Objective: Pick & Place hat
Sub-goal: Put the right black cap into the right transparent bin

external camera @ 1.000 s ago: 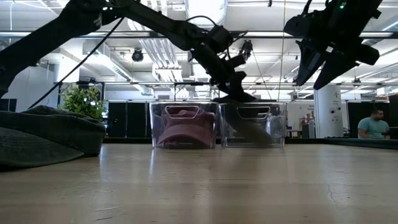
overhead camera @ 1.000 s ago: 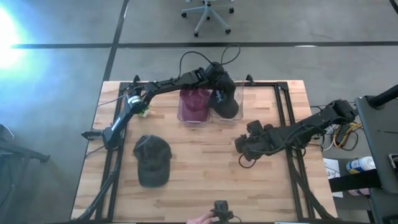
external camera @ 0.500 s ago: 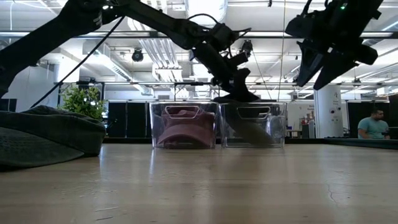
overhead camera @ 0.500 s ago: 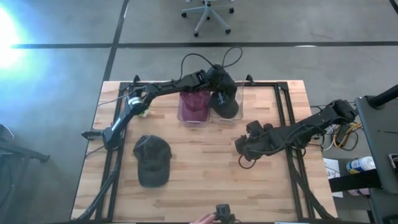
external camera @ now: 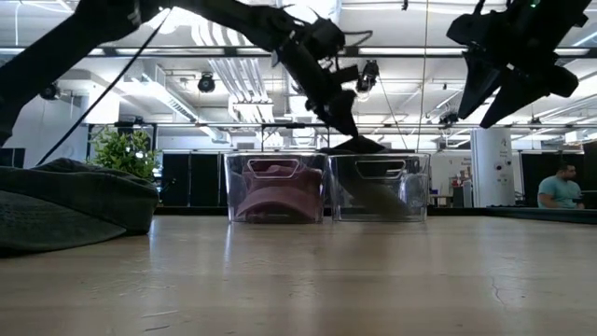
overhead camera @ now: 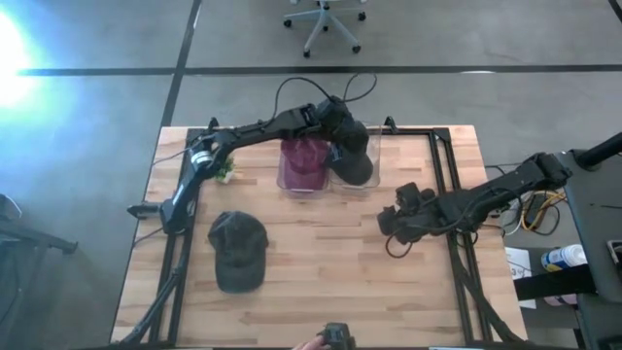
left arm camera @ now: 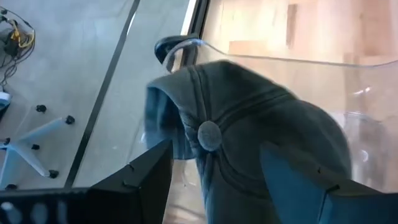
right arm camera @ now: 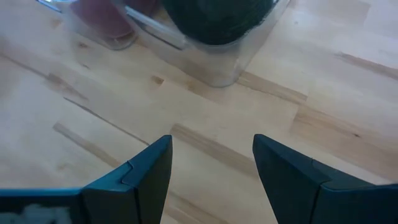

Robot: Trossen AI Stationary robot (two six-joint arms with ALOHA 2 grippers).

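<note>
From above, the left gripper hangs over the right-hand clear bin at the far side of the desk, where a dark hat lies; beside it a second clear bin holds a maroon hat. Another dark hat lies loose on the near left of the desk, well apart from both bins, and the right gripper waits over bare wood toward the right. From desk height, the left gripper sits just above the bin's rim, with part of the hat poking up over it; the loose hat fills the left foreground, and a person sits far off in the room. The left wrist view shows the dark hat with its top button between wide-spread jaws that grip nothing. The right wrist view shows its own jaws equally wide and empty above the wood, the bins ahead. I judge this the placing step, the hat apparently just let go; the next move calls for lifting straight up clear of the bin wall, then crossing to the loose hat. That route looks open, though the desk's near-left edge is close to the hat.
</note>
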